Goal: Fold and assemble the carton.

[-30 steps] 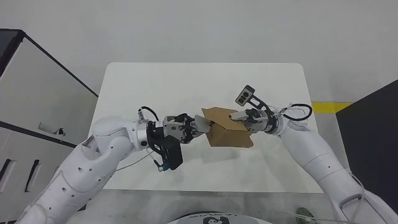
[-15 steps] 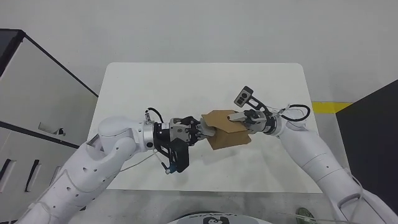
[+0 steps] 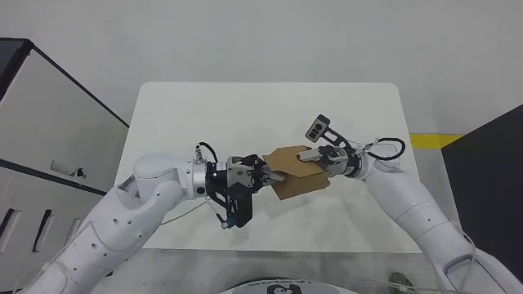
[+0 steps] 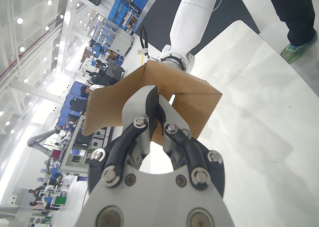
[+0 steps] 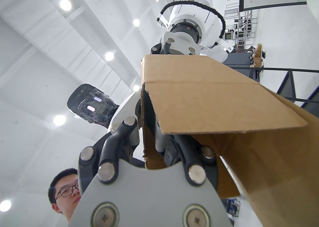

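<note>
With L gripper [image 4: 154,99] pushing against and R gripper [image 3: 313,155] clamped on opp ends of brown cardboard carton [image 3: 298,175], square evenly, no twisting.

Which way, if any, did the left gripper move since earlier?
Yes. The left gripper moved rightward in the top view, farther from the left edge of the table, toward the carton.

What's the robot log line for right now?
left gripper: shut, fingertips against carton | right gripper: shut on carton | carton: part-folded, between both grippers, over table
</note>
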You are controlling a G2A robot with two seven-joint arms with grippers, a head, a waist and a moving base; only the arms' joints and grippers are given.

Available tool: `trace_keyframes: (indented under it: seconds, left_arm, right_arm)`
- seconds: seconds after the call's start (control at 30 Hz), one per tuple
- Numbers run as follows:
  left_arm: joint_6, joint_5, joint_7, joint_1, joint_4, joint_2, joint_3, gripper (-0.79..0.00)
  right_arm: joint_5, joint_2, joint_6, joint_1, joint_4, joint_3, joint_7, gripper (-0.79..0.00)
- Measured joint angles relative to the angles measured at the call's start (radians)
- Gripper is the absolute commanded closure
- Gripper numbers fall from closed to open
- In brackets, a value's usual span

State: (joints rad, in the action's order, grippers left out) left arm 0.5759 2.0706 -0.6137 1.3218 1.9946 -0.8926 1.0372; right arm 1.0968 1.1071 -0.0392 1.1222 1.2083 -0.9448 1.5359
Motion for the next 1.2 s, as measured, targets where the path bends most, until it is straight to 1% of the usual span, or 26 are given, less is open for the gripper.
trace_keyframes:
  seconds: [0.2,0.57,0.97,1.2]
  left_arm:
    - [-0.001,-0.004,0.002,-0.006,-0.005,-0.001,-0.003,0.000]
    - [-0.010,-0.016,0.006,0.009,-0.002,0.004,0.029,0.000]
    - [0.008,-0.007,0.006,-0.033,-0.026,-0.006,-0.020,0.000]
    - [-0.005,-0.023,0.009,-0.040,-0.034,-0.007,-0.007,0.000]
  right_arm:
    - [0.000,-0.003,0.000,-0.001,0.001,0.005,0.000,0.000]
    - [0.013,-0.012,-0.009,-0.005,-0.006,-0.002,0.000,0.000]
    - [0.023,-0.015,-0.009,-0.017,0.004,0.030,0.000,0.000]
    - [0.038,-0.019,-0.016,-0.032,-0.015,0.033,0.000,0.000]
